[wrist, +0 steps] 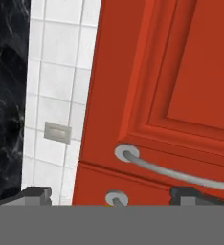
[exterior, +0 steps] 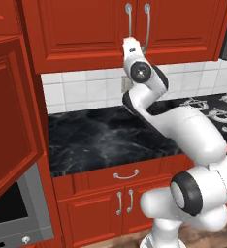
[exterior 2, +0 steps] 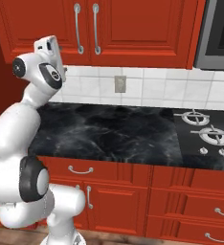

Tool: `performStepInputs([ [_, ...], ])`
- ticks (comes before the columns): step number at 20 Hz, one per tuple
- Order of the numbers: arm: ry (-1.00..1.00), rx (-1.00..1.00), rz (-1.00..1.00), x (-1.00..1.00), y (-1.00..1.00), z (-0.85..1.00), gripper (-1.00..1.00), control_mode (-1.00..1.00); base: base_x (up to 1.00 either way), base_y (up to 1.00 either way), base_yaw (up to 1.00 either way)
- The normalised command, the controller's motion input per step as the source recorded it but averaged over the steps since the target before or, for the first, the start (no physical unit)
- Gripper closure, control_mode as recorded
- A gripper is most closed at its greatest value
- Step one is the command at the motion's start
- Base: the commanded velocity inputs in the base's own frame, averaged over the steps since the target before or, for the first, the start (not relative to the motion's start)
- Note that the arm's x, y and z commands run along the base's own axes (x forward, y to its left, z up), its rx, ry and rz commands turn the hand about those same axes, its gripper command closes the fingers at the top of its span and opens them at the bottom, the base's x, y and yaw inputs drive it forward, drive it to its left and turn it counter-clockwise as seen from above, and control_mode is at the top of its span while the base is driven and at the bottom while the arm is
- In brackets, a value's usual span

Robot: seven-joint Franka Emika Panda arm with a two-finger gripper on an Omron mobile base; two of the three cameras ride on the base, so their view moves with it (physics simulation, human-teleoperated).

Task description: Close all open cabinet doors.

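Hand (wrist: 109, 195) wide open, empty, beside cabinet door (wrist: 181, 72) handle (wrist: 181, 173).

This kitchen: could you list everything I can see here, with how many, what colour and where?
Upper cabinet doors: two, red, shut, above the counter.
Open cabinet door: one, red, swung out at far left.
Counter: one, black marble.
Wall tiles: white, behind the counter.
Wall outlet: one, grey, on the tiles.
Stove: one, black, right end of the counter.
Lower cabinet doors: two, red, under the counter.
Oven: one, grey, lower left.
Robot arm: one, white; jaws open at the upper door handles.
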Motion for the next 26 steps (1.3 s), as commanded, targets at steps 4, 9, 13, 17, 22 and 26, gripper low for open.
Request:
performStepInputs([
  [4,-0.08,0.06,-0.05,-1.0,-0.19,0.04,-1.0,-1.0,0.0,0.0,0.0],
  [9,0.0,0.11,-0.25,-0.85,-0.19,0.21,-1.0,-1.0,0.0,0.0,0.0],
  [13,0.0,0.16,-0.32,-0.84,-0.23,0.31,-1.0,-1.0,0.0,0.0,0.0],
  [17,0.03,0.2,-0.33,-0.93,-0.26,0.28,-1.0,-1.0,0.0,0.0,0.0],
  [22,0.0,0.25,-0.28,-1.0,-0.29,0.14,-1.0,-1.0,0.0,0.0,0.0],
  [26,-0.04,0.31,-0.11,-1.0,-0.17,0.0,-1.0,-1.0,0.0,0.0,0.0],
])
